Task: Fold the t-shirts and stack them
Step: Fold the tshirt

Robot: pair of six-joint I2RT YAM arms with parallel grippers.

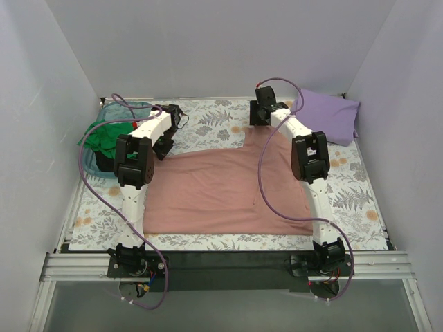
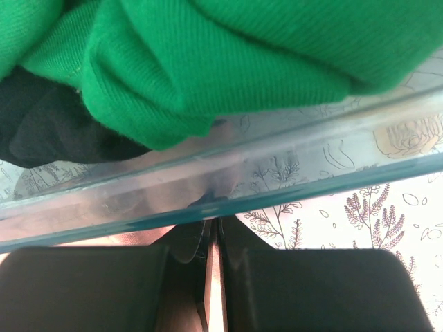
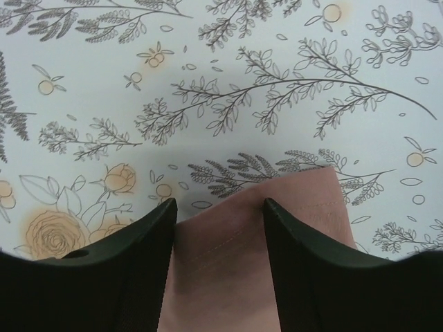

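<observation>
Right wrist: right hand gapes wide over pink t-shirt.

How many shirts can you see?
4: pink shirt spread in the middle, purple shirt folded far right, green shirt and black shirt in the tub. More may hide there.

Lab booth, plain white walls

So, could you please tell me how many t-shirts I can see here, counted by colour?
salmon-pink t-shirt, spread flat: 1
lavender t-shirt, folded: 1
green t-shirt, bunched in the tub: 1
black t-shirt, under the green one: 1
Total: 4
</observation>
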